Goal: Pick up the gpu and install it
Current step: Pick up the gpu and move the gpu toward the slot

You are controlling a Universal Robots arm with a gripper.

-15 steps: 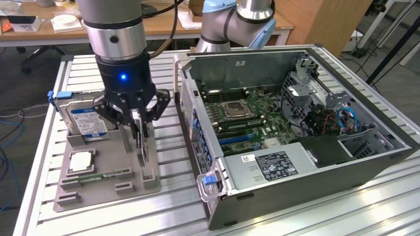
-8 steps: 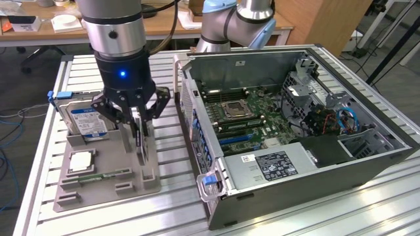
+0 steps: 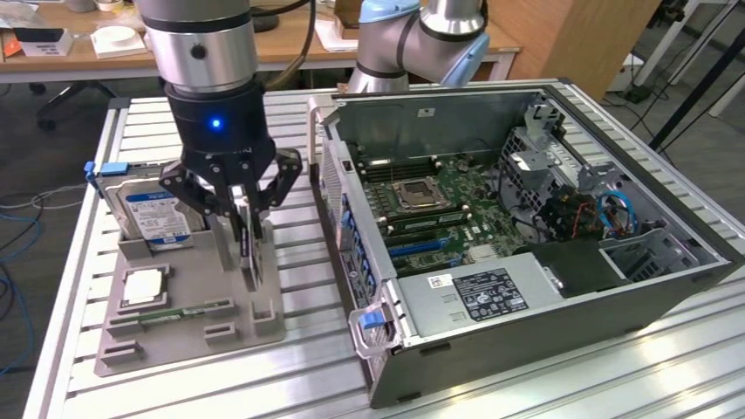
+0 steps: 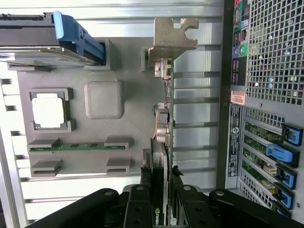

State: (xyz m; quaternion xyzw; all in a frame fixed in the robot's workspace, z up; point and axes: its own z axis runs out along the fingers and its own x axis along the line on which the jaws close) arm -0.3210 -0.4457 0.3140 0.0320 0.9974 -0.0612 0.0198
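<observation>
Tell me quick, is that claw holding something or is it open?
Gripper: closed on the gpu, which stands on edge in the gray holder.

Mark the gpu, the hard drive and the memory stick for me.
gpu [image 4: 173, 38], wrist view, on its silvery end bracket.
hard drive [image 3: 157, 216], exterior view, on its blue-white label.
memory stick [image 4: 80, 147], wrist view, on the middle of the green strip.
</observation>
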